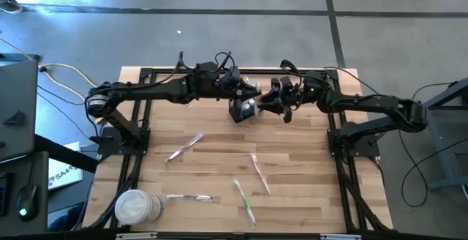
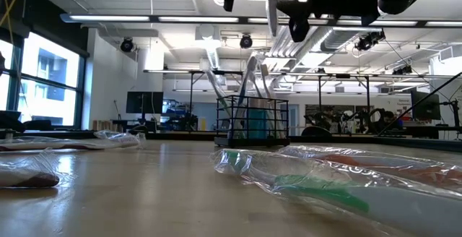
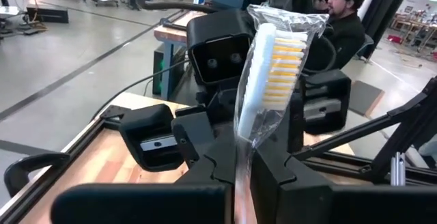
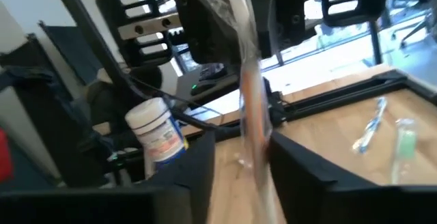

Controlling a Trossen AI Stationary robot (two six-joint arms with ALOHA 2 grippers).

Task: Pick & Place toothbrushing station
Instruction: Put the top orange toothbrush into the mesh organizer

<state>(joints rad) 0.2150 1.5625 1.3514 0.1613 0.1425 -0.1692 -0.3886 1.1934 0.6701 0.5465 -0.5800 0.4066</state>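
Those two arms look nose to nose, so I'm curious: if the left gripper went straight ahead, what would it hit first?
Most likely the right gripper, which faces it just above the black mesh basket; depth is hard to judge.

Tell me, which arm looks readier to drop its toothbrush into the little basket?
Hard to call. The left tool and right tool each grip a wrapped toothbrush and flank the basket; the left looks marginally closer, so probably left.
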